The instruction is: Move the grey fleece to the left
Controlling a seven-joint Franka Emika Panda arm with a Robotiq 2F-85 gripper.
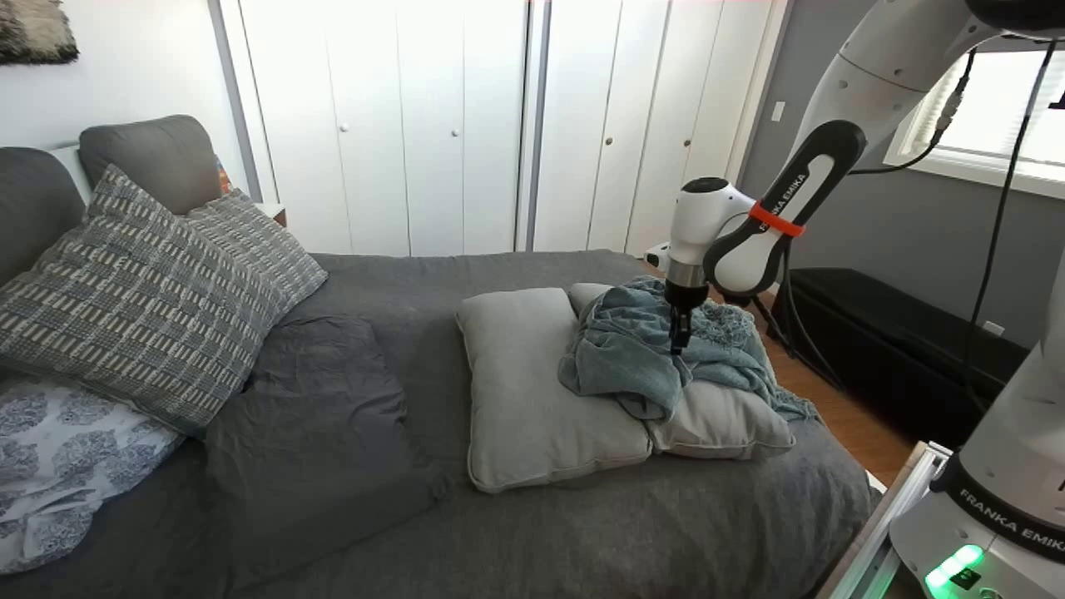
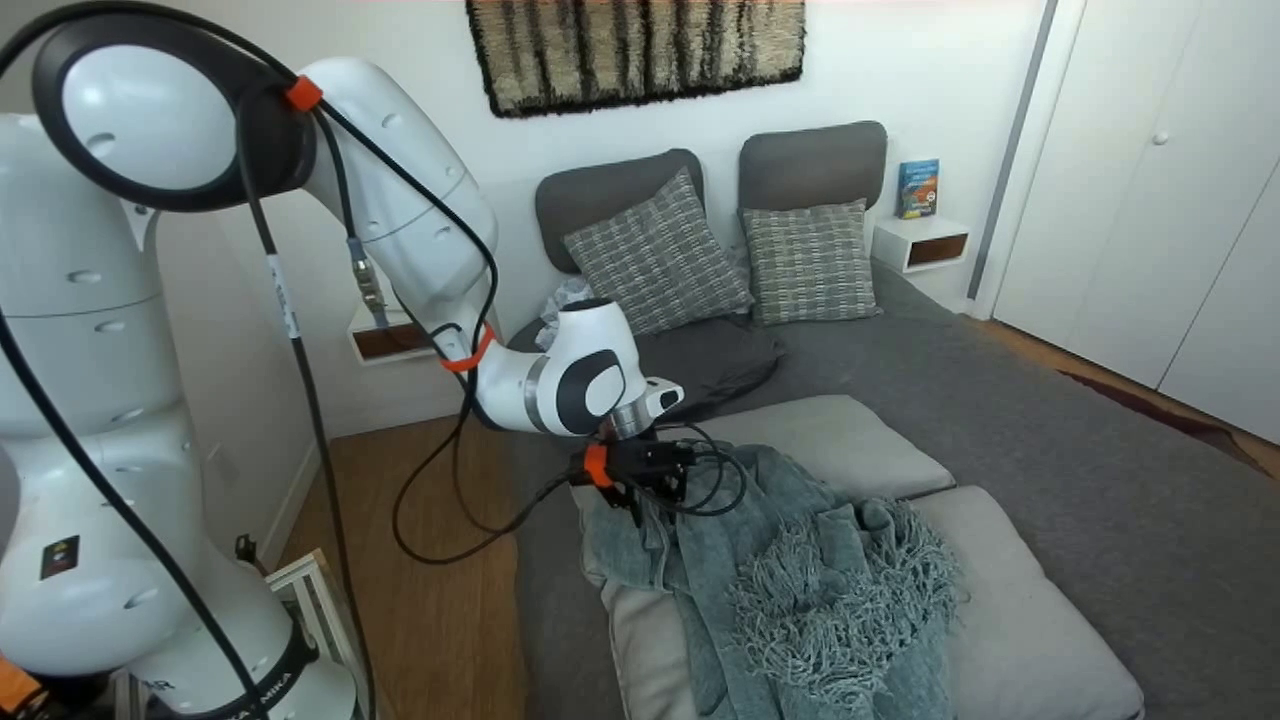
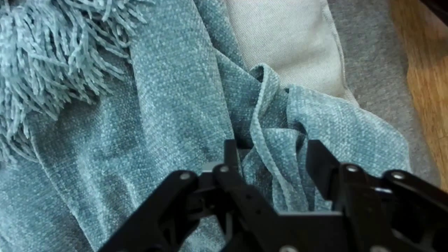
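The grey fleece is a blue-grey fringed throw, lying crumpled over light cushions in both exterior views [image 1: 616,358] [image 2: 720,570]. It fills most of the wrist view [image 3: 175,77], with its fringe at the upper left. My gripper [image 1: 681,337] points down at the fleece, and it also shows in an exterior view [image 2: 655,505] at the fleece's edge nearer the pillows. In the wrist view the two fingers [image 3: 273,148] are apart, with raised folds of the fleece between them. The fingers do not press on the folds. Whether the fingertips touch the cloth is hard to tell.
Light grey cushions [image 1: 549,391] [image 2: 1030,590] lie under the fleece on the dark grey bed [image 1: 666,532]. A dark pillow [image 1: 316,399] and patterned pillows [image 1: 158,291] are at the headboard side. A black bench [image 1: 899,349] stands beyond the bed. Cables hang from the arm.
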